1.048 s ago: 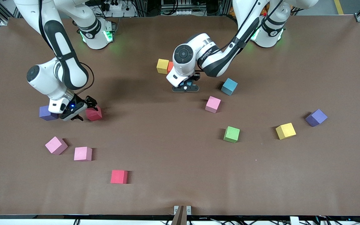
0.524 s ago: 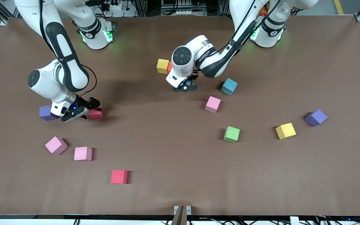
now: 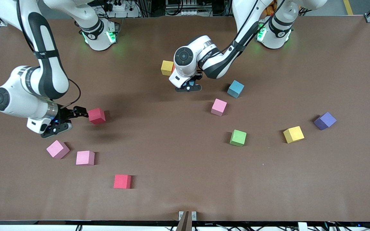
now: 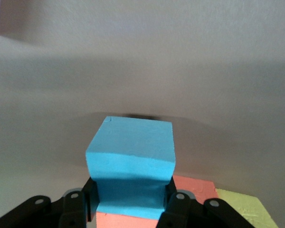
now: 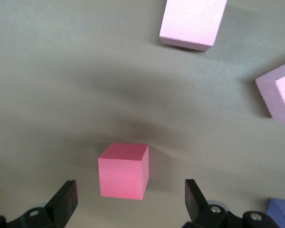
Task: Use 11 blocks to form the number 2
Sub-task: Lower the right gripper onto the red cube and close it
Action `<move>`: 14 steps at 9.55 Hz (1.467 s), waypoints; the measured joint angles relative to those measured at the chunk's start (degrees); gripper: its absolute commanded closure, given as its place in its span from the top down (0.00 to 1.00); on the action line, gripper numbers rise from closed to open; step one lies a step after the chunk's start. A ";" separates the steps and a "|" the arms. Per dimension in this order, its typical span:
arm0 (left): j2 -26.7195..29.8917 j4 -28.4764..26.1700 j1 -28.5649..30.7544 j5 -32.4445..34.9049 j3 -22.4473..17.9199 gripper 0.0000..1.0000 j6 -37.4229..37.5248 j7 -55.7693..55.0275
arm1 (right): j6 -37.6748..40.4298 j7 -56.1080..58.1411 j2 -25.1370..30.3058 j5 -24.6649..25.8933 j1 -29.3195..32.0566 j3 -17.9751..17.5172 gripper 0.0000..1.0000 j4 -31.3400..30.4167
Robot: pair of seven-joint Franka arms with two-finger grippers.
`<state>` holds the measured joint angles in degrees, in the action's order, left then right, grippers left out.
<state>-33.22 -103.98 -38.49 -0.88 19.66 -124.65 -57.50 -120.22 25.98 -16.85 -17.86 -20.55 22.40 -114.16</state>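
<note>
The left claw (image 3: 189, 86), upper middle of the frame, is clamped on a light blue block (image 4: 130, 152) by two opposite faces, above an orange block (image 4: 192, 187) and a yellow block (image 3: 167, 67). The right claw (image 3: 76, 112) gapes wide and empty beside a red block (image 3: 96, 115). The other blocks lie scattered on the surface (image 3: 178, 154); no 2 is formed yet. They look light, matte and slightly soft, so pinch flat sides squarely at mid-height.

White arms (image 3: 40, 80), black joint bands, green-lit bases (image 3: 98, 35), black cables
</note>
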 measured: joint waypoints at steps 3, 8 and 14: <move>-0.28 -0.79 -0.29 0.33 -0.06 0.00 0.00 0.08 | 0.66 -12.54 -1.35 0.36 -0.80 -1.38 1.00 -0.22; -0.28 -1.19 -0.47 0.34 -0.05 0.00 0.00 0.09 | -3.09 -11.56 -3.34 4.37 -4.63 -1.82 1.00 -3.20; -0.39 -1.27 -0.64 0.34 -0.05 0.00 -0.04 0.09 | -12.23 -6.35 -4.08 4.59 -4.60 -1.75 1.00 -8.94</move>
<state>-33.62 -105.25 -39.12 -0.54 19.62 -124.68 -57.40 -132.46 19.62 -20.93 -13.27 -25.15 20.66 -123.10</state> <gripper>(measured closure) 0.449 0.000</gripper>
